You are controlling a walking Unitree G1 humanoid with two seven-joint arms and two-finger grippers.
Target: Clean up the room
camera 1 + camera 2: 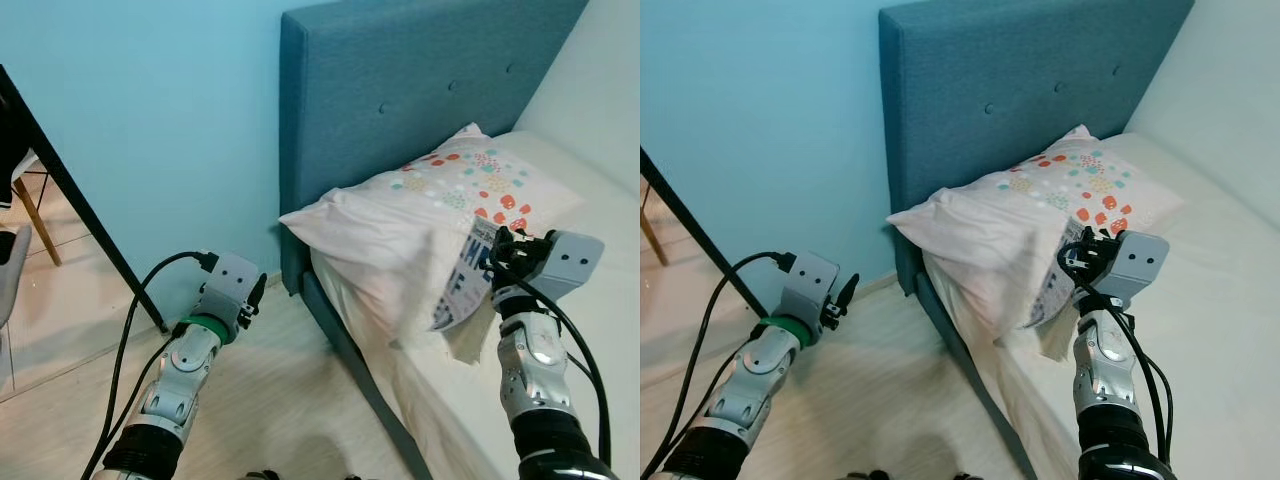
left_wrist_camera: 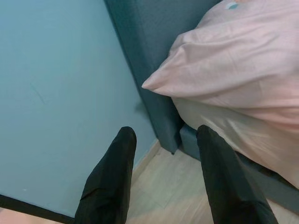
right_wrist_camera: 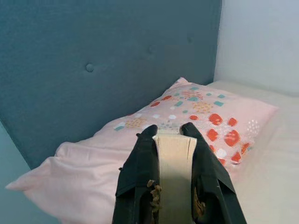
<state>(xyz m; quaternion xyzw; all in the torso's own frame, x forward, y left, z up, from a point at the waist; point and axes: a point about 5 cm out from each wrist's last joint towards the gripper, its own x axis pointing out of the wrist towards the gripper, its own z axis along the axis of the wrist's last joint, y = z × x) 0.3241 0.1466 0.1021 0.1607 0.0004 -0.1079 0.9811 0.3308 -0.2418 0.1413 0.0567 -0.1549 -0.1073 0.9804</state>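
a: where is the right gripper (image 3: pixel 174 140)?
b: raised over the bed (image 1: pixel 590 330), just in front of the pillow (image 1: pixel 450 205). its two black fingers (image 3: pixel 138 172) are clamped on a thin book (image 1: pixel 463 275), held by its edge; the wrist view shows the cream page block pinched between them.

a: any writing on the book?
b: the cover is white with large blue-grey block letters. they are cut off and bent, so i cannot read a word or a brand.

a: and the pillow?
b: pale pink, with a patch of red, teal and yellow dots on top. it lies at the head of the bed, against the blue buttoned headboard (image 1: pixel 420 90), one corner hanging past the mattress edge.

a: the left gripper (image 2: pixel 163 140)?
b: low over the light wooden floor (image 1: pixel 260 400) beside the bed, near the light blue wall (image 1: pixel 150 120). its fingers are spread apart with nothing between them.

a: anything else?
b: a dark slanted frame edge (image 1: pixel 80 200) and a wooden chair leg (image 1: pixel 35 225) at the far left.
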